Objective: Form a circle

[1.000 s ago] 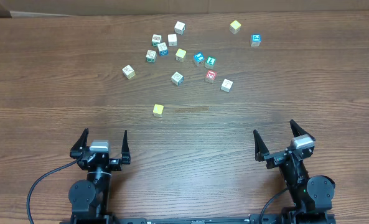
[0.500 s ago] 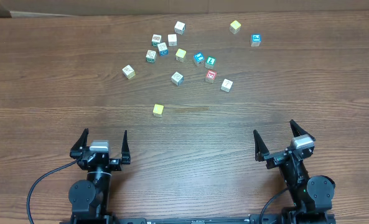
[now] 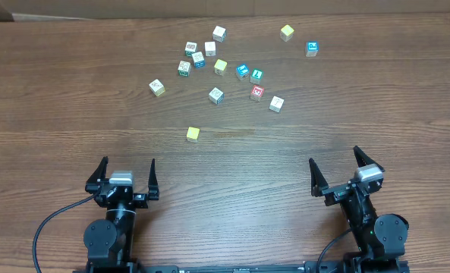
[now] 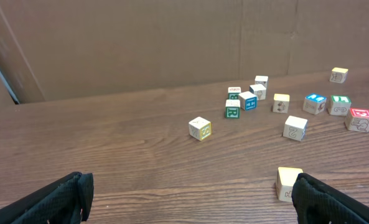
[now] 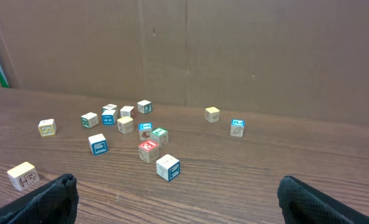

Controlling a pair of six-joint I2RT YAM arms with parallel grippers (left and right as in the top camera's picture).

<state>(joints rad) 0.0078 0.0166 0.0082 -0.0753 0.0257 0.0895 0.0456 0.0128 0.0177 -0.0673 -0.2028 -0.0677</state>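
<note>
- No circle exists yet: the cubes lie as a loose scatter on the far half of the table, well apart from both arms.
- The nearest thing to a ring is a small clump right of centre: the red-faced cube with a cream cube just beside it on the right, and a green-faced cube and a blue-faced cube close behind. They sit near one another but form no closed shape.
- A tighter bunch sits at the far left of the scatter, with a few strays further out. One yellow cube lies alone, nearer the arms than the rest.
- The left gripper rests at the near edge with its jaws spread wide and nothing between them.
- The right gripper rests the same way, jaws spread and empty.
- Judged step: the start, with no cube picked and no reach begun.
- The next move probably calls for one arm to reach well forward, come down over a single cube and close on its side faces. Neighbours sit close, so the jaws risk knocking them.
</note>
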